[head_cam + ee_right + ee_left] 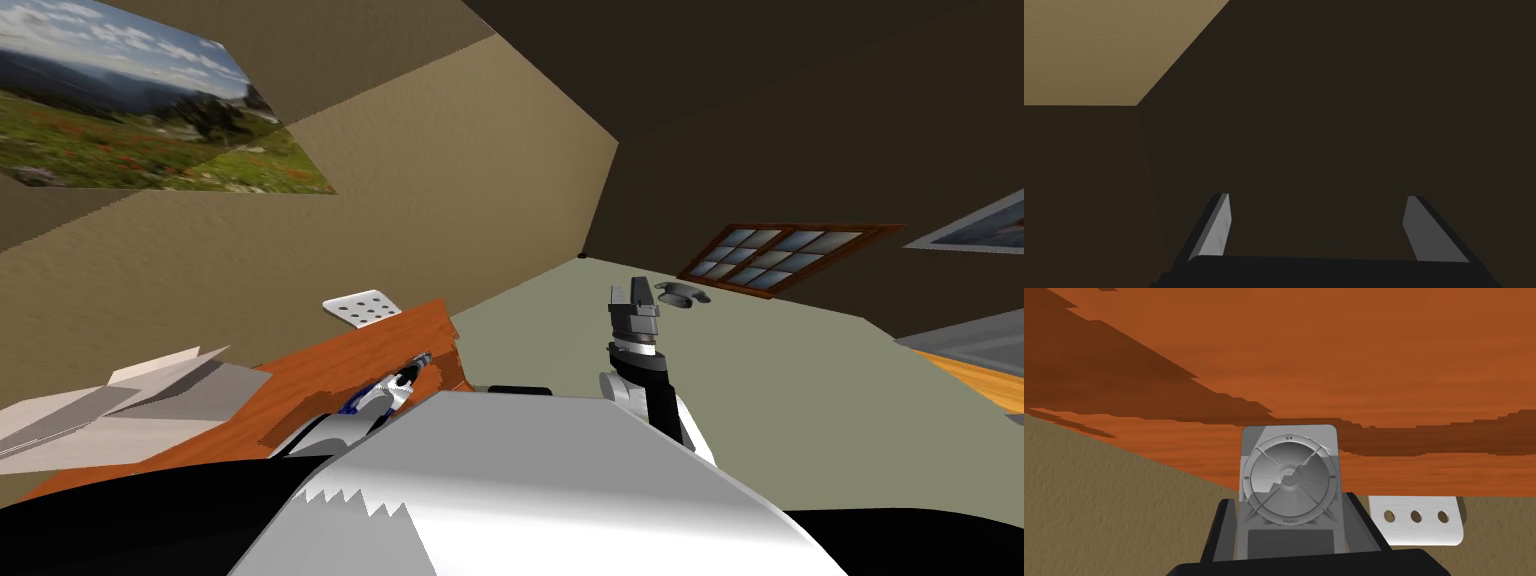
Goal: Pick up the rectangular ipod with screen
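Observation:
The ipod (1289, 473) is a light grey rectangle with a round click wheel and a dark screen at the end nearest the gripper body. My left gripper (1289, 500) is shut on it, its two fingers pressing the long sides. In the head view the left gripper (420, 362) is low over the orange-brown wooden table (330, 375), near its right edge. That same table surface (1324, 363) lies behind the ipod in the wrist view. My right gripper (630, 292) is raised over the floor to the right, and its fingers (1219, 225) stand open with nothing between them.
A white plate with round holes (362, 308) lies at the table's far edge, just beyond the ipod (1419, 520). Folded grey sheets (130, 400) rest on the table's left part. A small dark object (683, 294) sits on the floor past the right gripper.

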Tool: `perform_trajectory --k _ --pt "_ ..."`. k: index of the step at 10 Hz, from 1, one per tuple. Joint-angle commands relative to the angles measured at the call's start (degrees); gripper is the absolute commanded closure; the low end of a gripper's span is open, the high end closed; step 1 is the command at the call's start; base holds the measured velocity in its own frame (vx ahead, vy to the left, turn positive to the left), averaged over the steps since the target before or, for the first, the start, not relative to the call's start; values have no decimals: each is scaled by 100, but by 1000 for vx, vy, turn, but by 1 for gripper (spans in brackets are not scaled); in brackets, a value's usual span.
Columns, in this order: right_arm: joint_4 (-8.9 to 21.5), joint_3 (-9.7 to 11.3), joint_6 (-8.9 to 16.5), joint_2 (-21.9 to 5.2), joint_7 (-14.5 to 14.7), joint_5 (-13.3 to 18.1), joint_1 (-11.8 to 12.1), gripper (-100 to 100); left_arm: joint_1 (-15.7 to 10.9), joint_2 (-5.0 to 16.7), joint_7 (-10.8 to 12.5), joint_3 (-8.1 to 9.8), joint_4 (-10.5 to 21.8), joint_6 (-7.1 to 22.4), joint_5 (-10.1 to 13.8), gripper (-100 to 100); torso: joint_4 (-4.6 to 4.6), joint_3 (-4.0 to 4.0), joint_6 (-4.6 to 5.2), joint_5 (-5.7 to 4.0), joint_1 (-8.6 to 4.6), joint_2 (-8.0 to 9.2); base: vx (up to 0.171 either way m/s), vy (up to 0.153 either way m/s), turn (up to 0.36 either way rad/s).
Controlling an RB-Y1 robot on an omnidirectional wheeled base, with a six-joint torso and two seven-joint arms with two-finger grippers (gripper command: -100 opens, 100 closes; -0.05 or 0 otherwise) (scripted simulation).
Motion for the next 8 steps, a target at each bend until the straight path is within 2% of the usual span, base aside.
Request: perform_trajectory --k 1,6,7,8 --pt "0 0 0 0 0 0 0 0 67 19 260 59 -126 107 -207 100 0 0 0 0 0 0 -82 0 -82" --pt "0 0 0 0 0 0 0 0 158 72 960 273 -328 358 -844 100 -1 -2 -3 -3 -4 -4 -69 -10 -95" --pt "0 0 0 0 0 0 0 0 189 77 904 197 -386 366 -751 100 0 -2 -3 -4 -1 -4 -30 2 -19" --pt "0 0 0 0 0 0 1 0 189 80 938 200 -391 380 -766 0 -2 -7 -6 -2 2 -14 -6 0 4"
